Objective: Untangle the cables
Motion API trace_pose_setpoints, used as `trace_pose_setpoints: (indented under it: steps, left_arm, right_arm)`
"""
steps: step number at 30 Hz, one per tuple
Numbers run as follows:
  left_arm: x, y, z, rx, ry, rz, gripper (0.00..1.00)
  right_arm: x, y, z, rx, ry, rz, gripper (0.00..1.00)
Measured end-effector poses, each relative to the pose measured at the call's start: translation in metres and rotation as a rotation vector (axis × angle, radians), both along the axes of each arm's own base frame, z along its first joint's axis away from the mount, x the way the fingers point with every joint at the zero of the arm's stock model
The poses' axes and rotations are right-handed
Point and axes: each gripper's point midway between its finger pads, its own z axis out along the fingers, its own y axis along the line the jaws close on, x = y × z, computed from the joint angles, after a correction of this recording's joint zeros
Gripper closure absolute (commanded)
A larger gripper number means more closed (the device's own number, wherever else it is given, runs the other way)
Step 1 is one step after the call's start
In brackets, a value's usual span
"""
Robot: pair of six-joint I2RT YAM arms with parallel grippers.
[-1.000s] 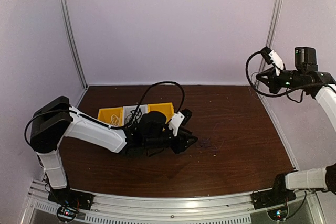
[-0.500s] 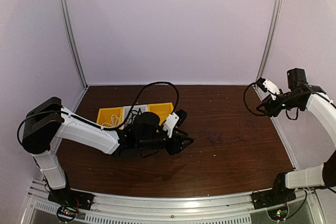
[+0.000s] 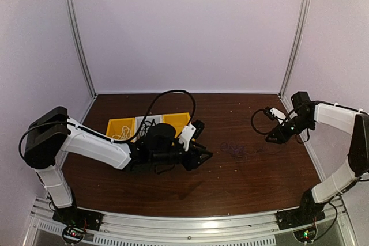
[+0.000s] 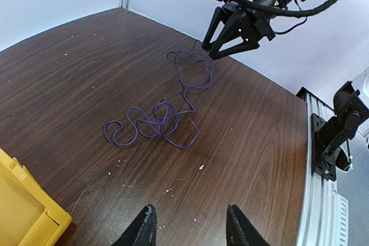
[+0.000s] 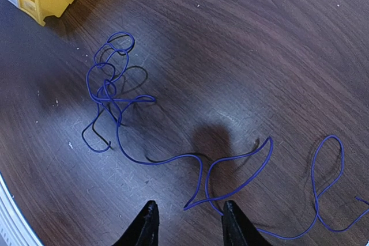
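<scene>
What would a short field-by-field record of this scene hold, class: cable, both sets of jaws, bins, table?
cable: one blue cable, lying loose on the table, tangled at one end, the rest trailing in curves
left jaws: open, empty, low over the table, short of the tangle
right jaws: open, empty, above the cable's trailing end
bins: yellow bins at the back left, behind the left arm
table: dark wood

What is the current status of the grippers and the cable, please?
Left gripper open, empty. Right gripper open, empty. Blue cable flat on table, loose end under right gripper, tangle toward the yellow bin. Nothing blocking.
</scene>
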Motion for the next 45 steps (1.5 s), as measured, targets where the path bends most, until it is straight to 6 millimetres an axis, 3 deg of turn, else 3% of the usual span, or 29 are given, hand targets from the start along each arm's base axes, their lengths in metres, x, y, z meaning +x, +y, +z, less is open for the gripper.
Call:
trace_pose_setpoints:
  steps: [9, 14, 17, 22, 30, 31, 33, 36, 41, 45]
  left_arm:
    - [0.0, 0.0, 0.0, -0.005, 0.014, 0.004, 0.58]
    - [0.0, 0.0, 0.0, -0.008, 0.023, 0.007, 0.57]
    - [0.0, -0.001, 0.001, -0.01, 0.022, 0.008, 0.57]
    - [0.014, -0.027, 0.012, -0.039, -0.004, 0.006, 0.56]
    - [0.038, -0.073, 0.006, -0.058, -0.034, 0.003, 0.54]
    - [0.041, -0.079, 0.004, -0.061, -0.037, 0.002, 0.54]
    - [0.047, -0.09, 0.0, -0.065, -0.041, -0.001, 0.53]
    - [0.057, -0.108, -0.005, -0.075, -0.051, 0.007, 0.51]
    - [0.079, -0.133, -0.021, -0.061, -0.049, 0.058, 0.48]
    - [0.091, -0.137, -0.039, -0.031, -0.028, 0.112, 0.47]
  right_arm:
    - [0.004, -0.001, -0.027, 0.025, 0.1, -0.07, 0.64]
    - [0.004, 0.0, -0.046, 0.037, 0.179, -0.102, 0.96]
    - [0.006, 0.001, -0.046, 0.052, 0.193, -0.121, 1.0]
    - [0.016, 0.006, -0.023, 0.087, 0.135, -0.116, 1.0]
    - [0.02, 0.014, 0.073, 0.153, -0.118, -0.079, 1.0]
    - [0.019, 0.014, 0.08, 0.155, -0.137, -0.079, 0.96]
    - [0.018, 0.013, 0.085, 0.154, -0.147, -0.096, 0.72]
    - [0.019, 0.006, 0.076, 0.135, -0.122, -0.15, 0.6]
    - [0.012, -0.003, 0.018, 0.081, 0.051, -0.209, 0.56]
    - [0.009, -0.005, -0.017, 0.056, 0.16, -0.227, 0.55]
